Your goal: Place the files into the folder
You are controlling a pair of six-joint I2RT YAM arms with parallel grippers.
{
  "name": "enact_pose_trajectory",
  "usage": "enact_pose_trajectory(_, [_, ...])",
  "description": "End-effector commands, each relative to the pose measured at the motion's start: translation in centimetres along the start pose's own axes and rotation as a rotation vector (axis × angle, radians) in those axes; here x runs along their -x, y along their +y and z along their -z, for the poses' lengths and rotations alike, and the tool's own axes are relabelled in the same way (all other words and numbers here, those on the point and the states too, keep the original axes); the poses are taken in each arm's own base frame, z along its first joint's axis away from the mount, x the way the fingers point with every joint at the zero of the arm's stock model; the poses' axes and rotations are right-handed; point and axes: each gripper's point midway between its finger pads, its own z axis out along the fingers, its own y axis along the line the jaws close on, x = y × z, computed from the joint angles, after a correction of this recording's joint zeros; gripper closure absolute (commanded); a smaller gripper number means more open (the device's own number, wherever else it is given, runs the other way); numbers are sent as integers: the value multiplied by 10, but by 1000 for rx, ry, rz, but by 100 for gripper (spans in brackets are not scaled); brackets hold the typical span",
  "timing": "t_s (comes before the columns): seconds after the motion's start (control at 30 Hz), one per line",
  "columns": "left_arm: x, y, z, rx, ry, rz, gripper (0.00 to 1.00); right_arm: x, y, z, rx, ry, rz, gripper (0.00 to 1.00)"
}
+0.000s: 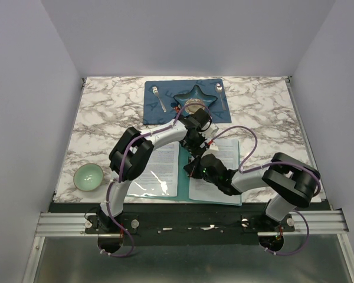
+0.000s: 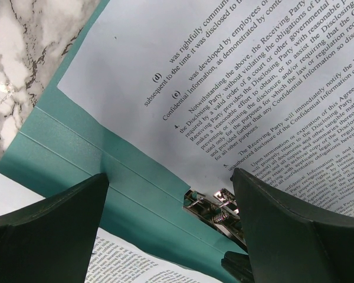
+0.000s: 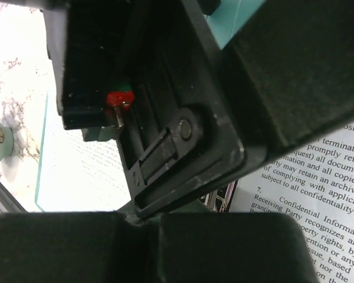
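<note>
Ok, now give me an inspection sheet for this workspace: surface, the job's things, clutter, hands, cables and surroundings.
Surface: white marble-pattern tabletop.
Job's things: teal folder lies open; printed paper sheets lie on both halves; silver clip sits at the spine.
Clutter: green bowl at near left; blue placemat at the far side carrying a star dish, fork and spoon.
Hands: left hand open, above the clip; right hand shut, nothing seen in it, close to the left arm.
Cables: purple cables loop along both arms.
Surroundings: plain pale walls on three sides; metal rail at the near edge.
</note>
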Motion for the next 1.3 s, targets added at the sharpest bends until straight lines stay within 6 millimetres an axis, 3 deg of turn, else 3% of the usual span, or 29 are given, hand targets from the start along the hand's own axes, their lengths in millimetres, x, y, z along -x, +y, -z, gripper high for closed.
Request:
enact_pose_trajectory(0.0, [-58,-15,-19,-83,195,33,3,-67,-106,30,-346,243,122,99])
enact_pose_trajectory(1.03, [-64,-11,-20,-81,204,36,4,-89,-149,46,-509,273,44,99])
enact_pose_trajectory(1.27, [-67,-10,-19,-76,209,39,4,-93,-148,44,-477,266,23,99])
